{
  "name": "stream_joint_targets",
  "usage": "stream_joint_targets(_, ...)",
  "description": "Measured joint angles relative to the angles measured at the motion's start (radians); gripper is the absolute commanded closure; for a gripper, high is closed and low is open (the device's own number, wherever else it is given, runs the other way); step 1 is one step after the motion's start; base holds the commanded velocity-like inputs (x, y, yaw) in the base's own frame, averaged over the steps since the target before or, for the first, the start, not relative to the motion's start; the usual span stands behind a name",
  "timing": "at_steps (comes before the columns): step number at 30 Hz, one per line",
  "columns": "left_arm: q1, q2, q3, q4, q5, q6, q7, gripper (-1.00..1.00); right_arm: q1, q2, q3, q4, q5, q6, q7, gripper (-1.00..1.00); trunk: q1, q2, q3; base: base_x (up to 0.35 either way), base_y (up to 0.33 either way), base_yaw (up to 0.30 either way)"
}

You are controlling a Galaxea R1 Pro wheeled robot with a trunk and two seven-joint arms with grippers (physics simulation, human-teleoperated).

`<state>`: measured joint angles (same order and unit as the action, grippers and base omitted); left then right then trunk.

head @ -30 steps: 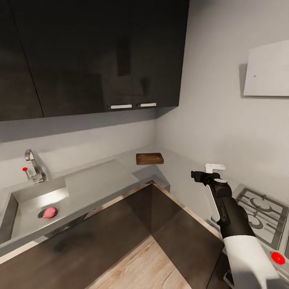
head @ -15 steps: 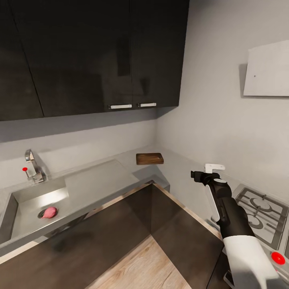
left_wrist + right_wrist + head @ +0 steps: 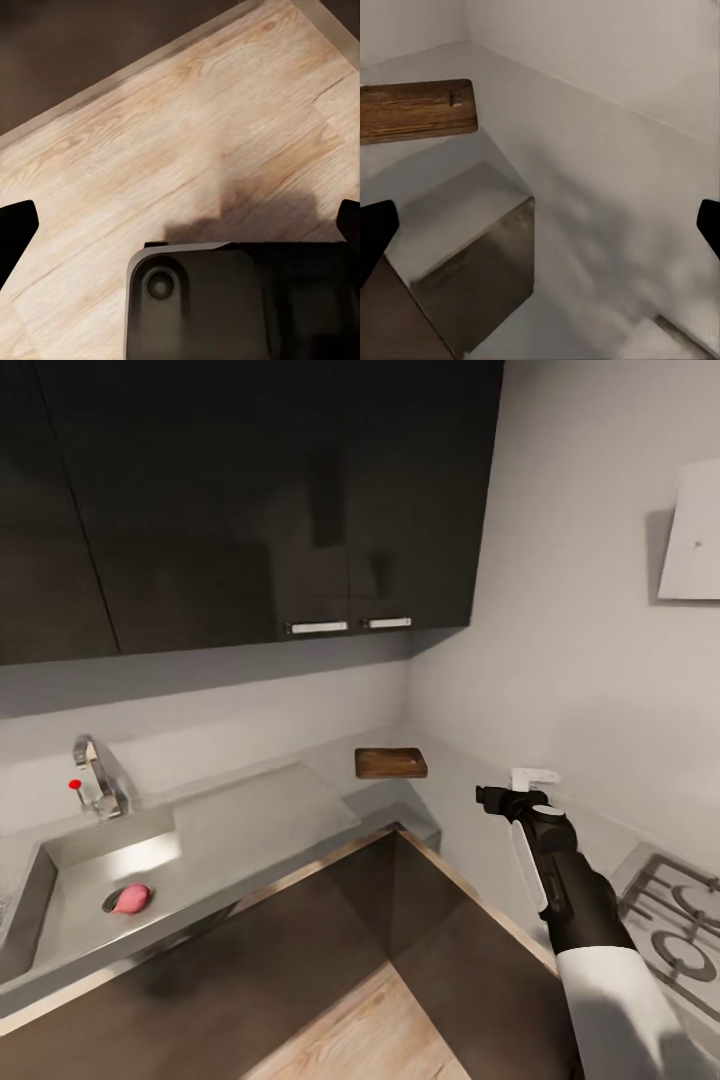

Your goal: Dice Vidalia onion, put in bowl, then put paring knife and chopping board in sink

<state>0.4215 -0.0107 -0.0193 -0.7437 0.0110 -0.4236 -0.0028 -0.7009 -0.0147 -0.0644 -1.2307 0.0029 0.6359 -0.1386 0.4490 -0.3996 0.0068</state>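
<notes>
- Right pincer [image 3: 497,797] is held over the bench [image 3: 250,820], fingers spread, nothing gripped.
- Chopping board [image 3: 391,763] is seen in the bench corner, beyond the pincer, apart.
- Vidalia onion [image 3: 132,899] lies in the sink [image 3: 60,920] at the drain, well apart.
- Left pincer [image 3: 180,232] is seen spread over the floor [image 3: 187,135].

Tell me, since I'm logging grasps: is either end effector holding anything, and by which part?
Nothing is held. The right end effector is open and empty; the onion lies in the sink.
</notes>
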Motion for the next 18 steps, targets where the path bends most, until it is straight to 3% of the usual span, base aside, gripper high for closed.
stream_joint_targets(10, 0.000, -0.015, 0.000, 0.002, 0.000, -0.001, -0.001, -1.00, 0.000, -0.001, -0.001, 0.000, 0.001, 0.000, 0.000, -1.00, 0.000, 0.000, 0.000, 0.343, 0.000, 0.089)
stream_joint_targets(18, 0.000, -0.017, 0.000, 0.023, 0.000, -0.046, 0.000, -1.00, 0.000, -0.002, -0.001, 0.000, 0.001, 0.000, 0.000, -1.00, 0.000, 0.000, 0.000, 0.344, 0.000, 0.011)
